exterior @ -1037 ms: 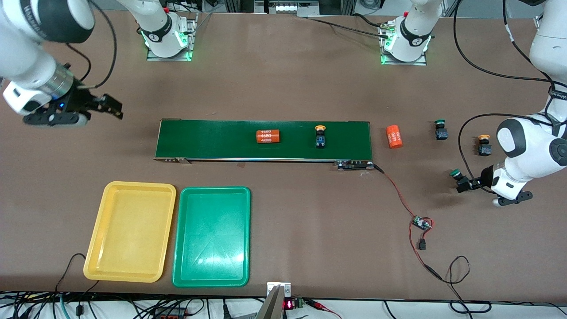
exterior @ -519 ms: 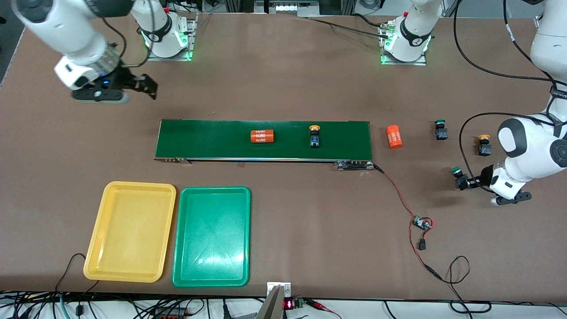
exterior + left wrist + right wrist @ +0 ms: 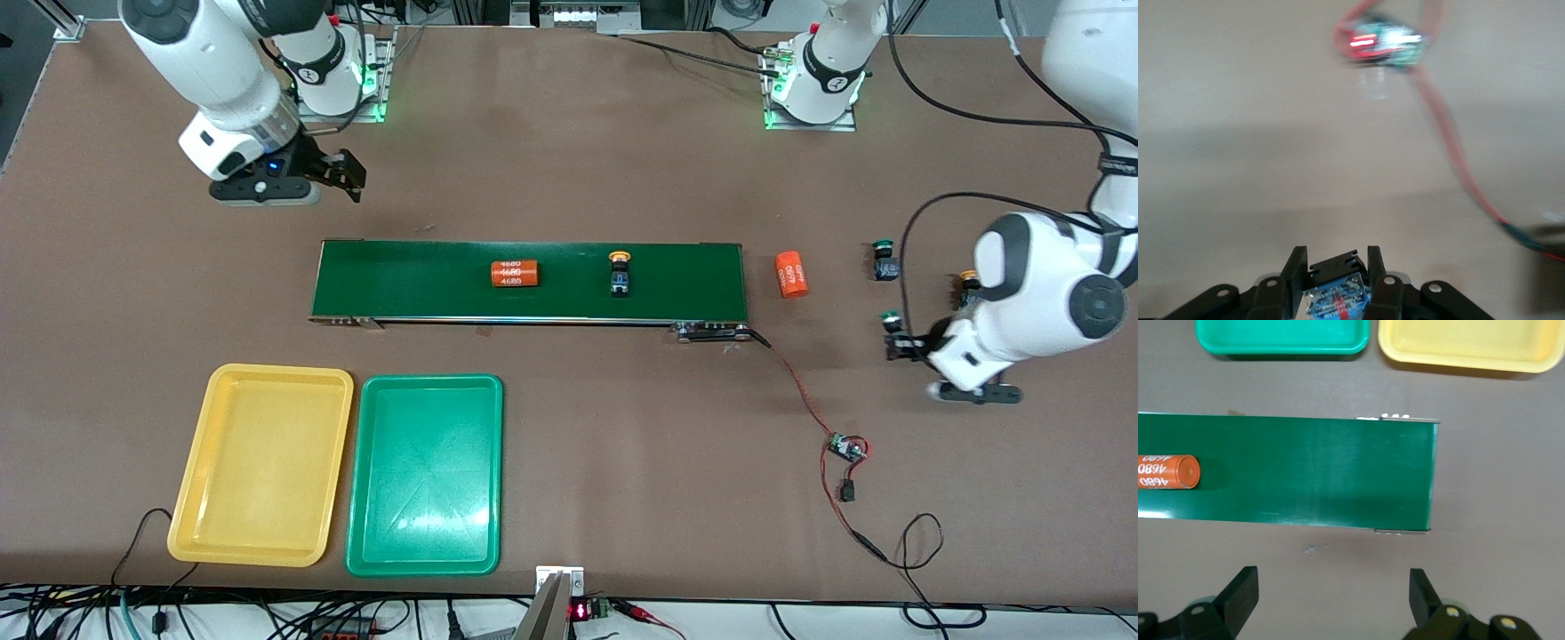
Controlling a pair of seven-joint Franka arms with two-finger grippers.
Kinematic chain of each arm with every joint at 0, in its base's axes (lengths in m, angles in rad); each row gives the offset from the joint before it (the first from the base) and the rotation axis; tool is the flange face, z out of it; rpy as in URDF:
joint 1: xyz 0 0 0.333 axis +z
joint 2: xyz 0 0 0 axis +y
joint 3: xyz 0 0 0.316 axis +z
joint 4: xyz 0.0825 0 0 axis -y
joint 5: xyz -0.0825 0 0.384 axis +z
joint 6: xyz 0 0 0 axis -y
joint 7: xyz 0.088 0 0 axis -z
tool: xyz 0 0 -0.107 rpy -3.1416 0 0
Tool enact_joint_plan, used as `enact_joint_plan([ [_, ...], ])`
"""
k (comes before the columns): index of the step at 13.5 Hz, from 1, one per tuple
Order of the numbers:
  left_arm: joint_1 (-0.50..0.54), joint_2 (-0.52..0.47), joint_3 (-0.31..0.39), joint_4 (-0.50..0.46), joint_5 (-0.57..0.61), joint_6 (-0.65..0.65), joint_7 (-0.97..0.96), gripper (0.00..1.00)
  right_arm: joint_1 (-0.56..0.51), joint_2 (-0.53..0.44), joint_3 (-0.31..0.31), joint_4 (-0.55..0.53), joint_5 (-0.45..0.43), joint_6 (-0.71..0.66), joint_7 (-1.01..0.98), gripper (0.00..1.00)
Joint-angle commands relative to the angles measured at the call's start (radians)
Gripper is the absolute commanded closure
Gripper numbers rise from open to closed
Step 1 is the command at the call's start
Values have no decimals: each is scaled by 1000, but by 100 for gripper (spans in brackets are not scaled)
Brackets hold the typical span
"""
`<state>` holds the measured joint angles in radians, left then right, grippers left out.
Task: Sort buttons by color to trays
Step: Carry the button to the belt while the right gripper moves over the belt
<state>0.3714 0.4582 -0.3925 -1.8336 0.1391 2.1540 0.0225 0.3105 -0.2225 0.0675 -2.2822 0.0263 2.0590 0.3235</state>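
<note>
The right claw (image 3: 348, 178) hangs spread wide and empty over the bare bench between its arm's base and the belt (image 3: 409, 280). In a judgement, its risk is picking the wrong item: an orange cylinder (image 3: 516, 273) lies on the belt closer to it than the yellow button (image 3: 620, 271), and the colours are close.

The yellow tray (image 3: 267, 462) and the green tray (image 3: 427, 480) sit side by side, nearer the front camera than the belt, both with nothing in them.

A 2nd orange cylinder (image 3: 790, 274) lies on the bench just off the belt's end toward the left arm. Past it stands 1 green button (image 3: 882, 260), and another yellow button (image 3: 967, 283) is partly hidden by the left arm.

The left claw (image 3: 898, 342) is clenched on the other green button (image 3: 890, 318). The pinch is on the small black body, so the button could twist or slip on the way to the belt. The red wire (image 3: 800, 391) and its little board (image 3: 845, 447) lie close to that path and could snag a low carry.

Each button has a black body and a round cap. The held one's cap points away from the front camera.
</note>
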Motion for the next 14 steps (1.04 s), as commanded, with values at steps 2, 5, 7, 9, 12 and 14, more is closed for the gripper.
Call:
enact_joint_plan([
  [2, -158, -59, -49, -29, 4, -25, -9, 80, 97, 77, -2, 4, 4, 94, 119, 0],
  [5, -262, -52, -85, -30, -22, -23, -29, 81, 180, 159, -2, 26, 4, 133, 179, 0],
  [7, -307, -43, -89, -29, -94, -23, -29, 80, 211, 202, 0, 44, 3, 154, 228, 0],
  [9, -348, -30, -89, -29, -137, -17, -26, 79, 240, 239, -2, 62, 3, 182, 282, 0],
  [12, -358, -7, -91, -27, -138, -2, -29, 79, 242, 262, -2, 95, 3, 197, 295, 0],
  [14, -368, 13, -89, -27, -138, 18, -30, 78, 251, 279, 0, 99, 0, 207, 314, 0],
])
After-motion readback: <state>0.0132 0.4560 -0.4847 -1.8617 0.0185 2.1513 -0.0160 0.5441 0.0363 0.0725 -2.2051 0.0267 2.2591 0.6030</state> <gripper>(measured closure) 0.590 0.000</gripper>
